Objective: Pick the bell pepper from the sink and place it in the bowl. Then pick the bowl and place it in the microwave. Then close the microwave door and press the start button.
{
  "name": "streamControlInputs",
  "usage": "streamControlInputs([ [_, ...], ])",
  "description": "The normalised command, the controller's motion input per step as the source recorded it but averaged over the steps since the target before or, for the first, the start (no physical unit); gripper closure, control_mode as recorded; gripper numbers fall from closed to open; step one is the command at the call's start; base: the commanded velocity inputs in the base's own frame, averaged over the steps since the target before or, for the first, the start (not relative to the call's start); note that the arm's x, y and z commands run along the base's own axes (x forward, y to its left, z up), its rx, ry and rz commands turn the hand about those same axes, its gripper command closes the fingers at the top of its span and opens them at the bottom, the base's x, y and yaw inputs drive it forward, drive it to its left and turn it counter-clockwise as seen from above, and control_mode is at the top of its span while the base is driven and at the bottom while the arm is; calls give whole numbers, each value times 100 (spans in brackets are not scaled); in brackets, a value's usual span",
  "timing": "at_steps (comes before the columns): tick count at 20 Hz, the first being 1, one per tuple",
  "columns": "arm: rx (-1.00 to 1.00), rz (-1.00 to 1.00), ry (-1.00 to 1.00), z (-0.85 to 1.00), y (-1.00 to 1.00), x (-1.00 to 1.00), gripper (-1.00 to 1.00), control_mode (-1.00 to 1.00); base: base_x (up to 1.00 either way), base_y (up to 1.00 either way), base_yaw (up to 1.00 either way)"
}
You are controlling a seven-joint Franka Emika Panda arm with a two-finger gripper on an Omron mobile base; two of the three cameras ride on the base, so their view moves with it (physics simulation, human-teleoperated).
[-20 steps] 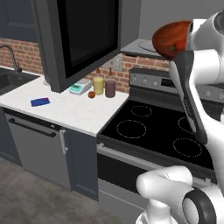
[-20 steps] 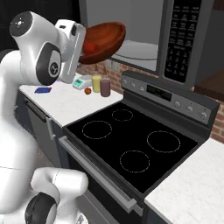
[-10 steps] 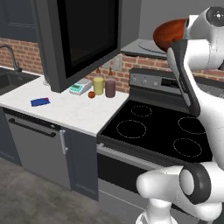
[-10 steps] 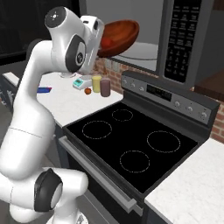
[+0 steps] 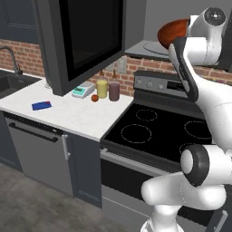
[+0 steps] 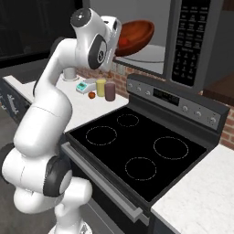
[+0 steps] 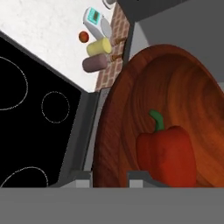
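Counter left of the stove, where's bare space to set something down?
Free: the white counter between the blue card and the stove. Crowded: the back by the brick wall, with scale, small red fruit, yellow cup, brown cup.

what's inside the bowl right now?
In the hand view the bowl holds one red bell pepper with its green stem pointing up the glossy wall. The bowl's floor under the pepper is covered, so anything beneath it can't be seen.
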Motion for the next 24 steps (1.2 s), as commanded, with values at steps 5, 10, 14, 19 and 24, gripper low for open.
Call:
streamControlInputs([
  [5, 0, 0, 1, -7, -5, 72, 100, -100, 0, 0, 0],
  [10, 0, 0, 7, -21, -5, 62, 100, -100, 0, 0, 0],
  [14, 0, 0, 2, -26, -17, 36, 100, -100, 0, 0, 0],
  [19, 0, 0, 0, -7, -19, 44, 100, -100, 0, 0, 0],
  [24, 0, 0, 0, 0, -15, 58, 100, -100, 0, 0, 0],
])
